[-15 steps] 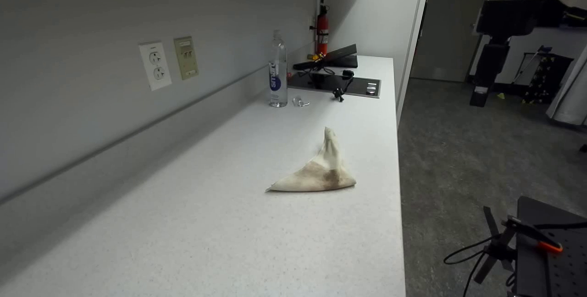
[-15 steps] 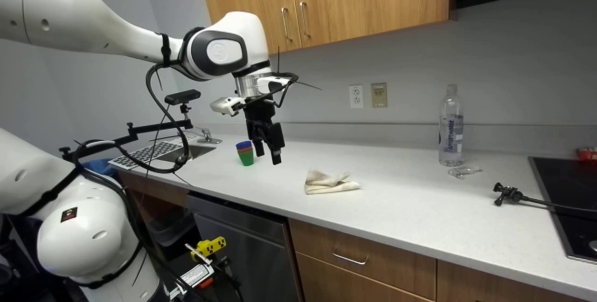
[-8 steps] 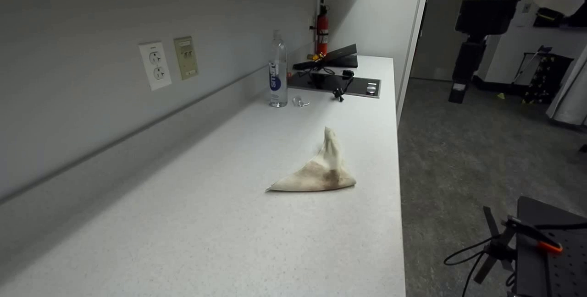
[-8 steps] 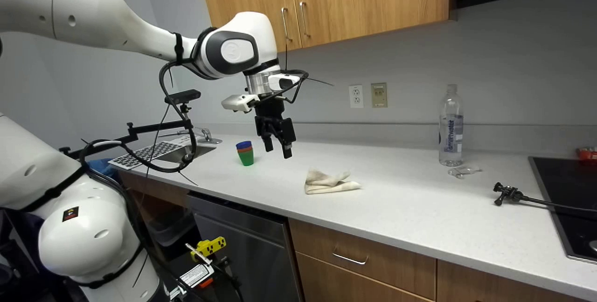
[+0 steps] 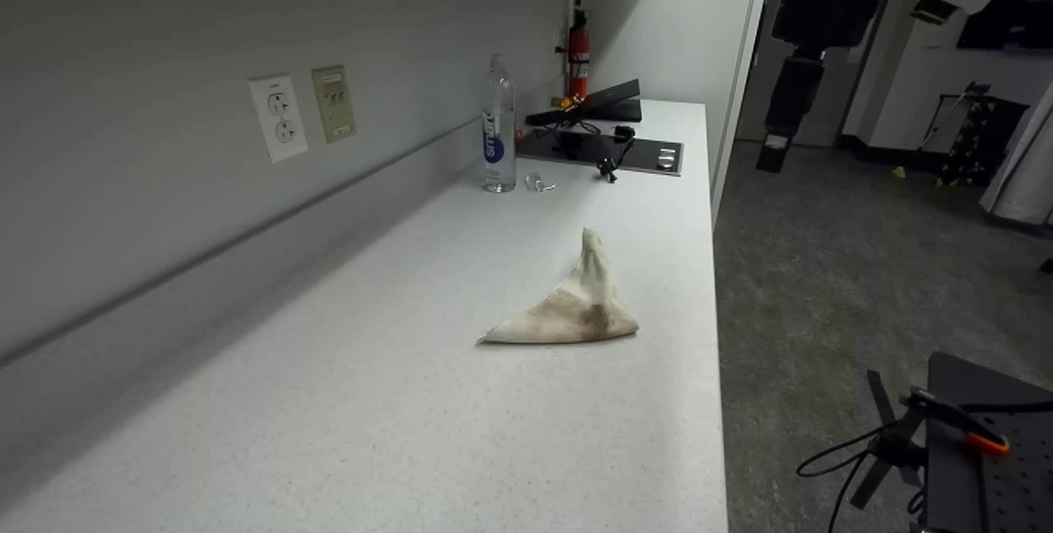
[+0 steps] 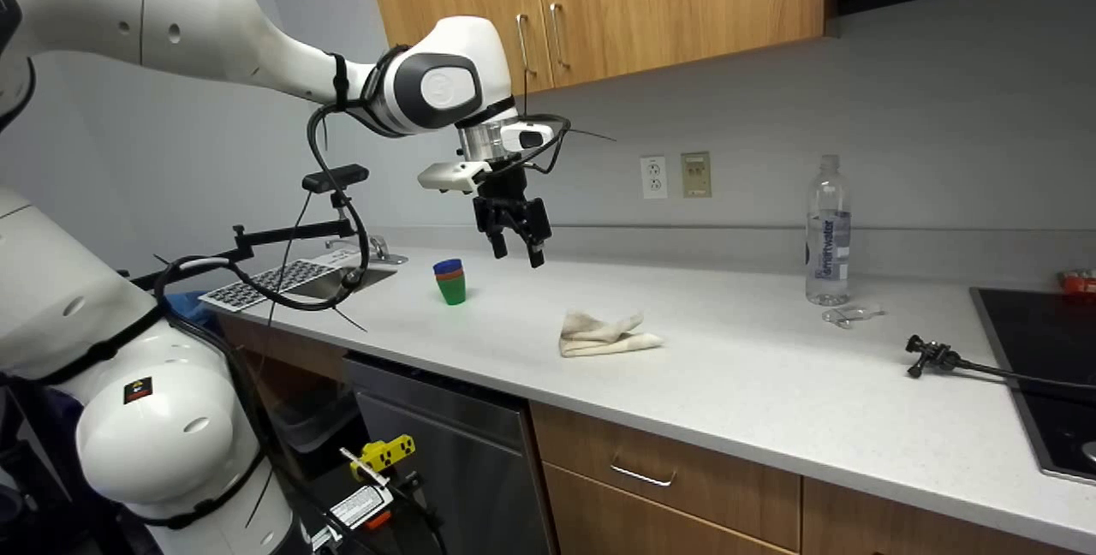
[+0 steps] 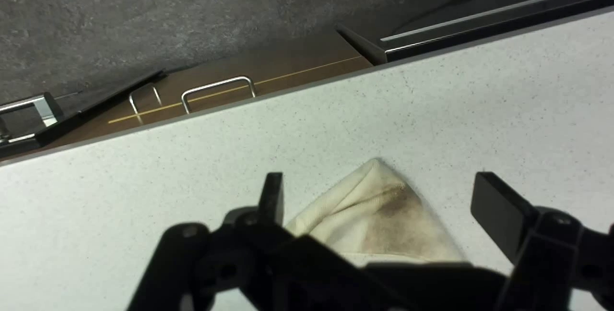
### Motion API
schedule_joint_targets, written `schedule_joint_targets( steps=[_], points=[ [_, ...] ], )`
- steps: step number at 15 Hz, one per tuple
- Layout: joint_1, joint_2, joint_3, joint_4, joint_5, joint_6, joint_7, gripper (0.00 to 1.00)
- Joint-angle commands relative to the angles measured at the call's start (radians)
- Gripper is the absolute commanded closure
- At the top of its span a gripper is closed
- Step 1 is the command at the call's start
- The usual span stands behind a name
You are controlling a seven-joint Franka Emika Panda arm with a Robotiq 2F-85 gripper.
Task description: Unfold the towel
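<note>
Arm [image 6: 223, 15]: glossy white, rounded segments [image 6: 137, 452] with round recesses [image 6: 175, 33]; dark grey oval [image 6: 409, 94] around a pale disc [image 6: 443, 87]; black straps [image 6: 340, 80] and looping cables [image 6: 311, 129]; small black label [image 6: 138, 390]; silver wrist collar [image 6: 482, 143]; black two-fingered claw [image 6: 518, 256].

in an exterior view you look along the counter [image 5: 345, 418] from above, the wall [image 5: 206, 15] filling the left of frame, floor [image 5: 790, 286] on the right, cooktop [image 5: 576, 151] toward the far end. in an exterior view you face that wall across the counter, from farther back, with much of the arm [image 6: 439, 88] at frame left. both exterior views share the towel [image 6: 599, 337], bottle [image 6: 828, 251], outlet [image 6: 653, 177] and gripper [image 6: 517, 253]. your wrist view sits nearest, looking down past the gripper, which fills the bottom of frame, onto the towel; floor crosses the top. you see the drawers [image 6: 728, 495] there and in an exterior view
</note>
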Motion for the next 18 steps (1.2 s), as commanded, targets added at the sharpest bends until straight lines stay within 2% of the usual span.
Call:
schedule_joint_targets(
  steps=[1,6,15,17,18],
  points=[
    [-0.006,0.000,0.006,0.002,0.002,-0.003,-0.002,0.00],
    [-0.031,0.082,0.004,0.038,-0.016,0.039,0.046,0.00],
    [-0.034,0.385,0.000,0.219,0.005,0.222,0.045,0.00],
    [-0.031,0.404,0.005,0.236,-0.003,0.224,0.047,0.00],
    [-0.035,0.374,0.003,0.192,-0.004,0.224,0.043,0.00]
  ],
)
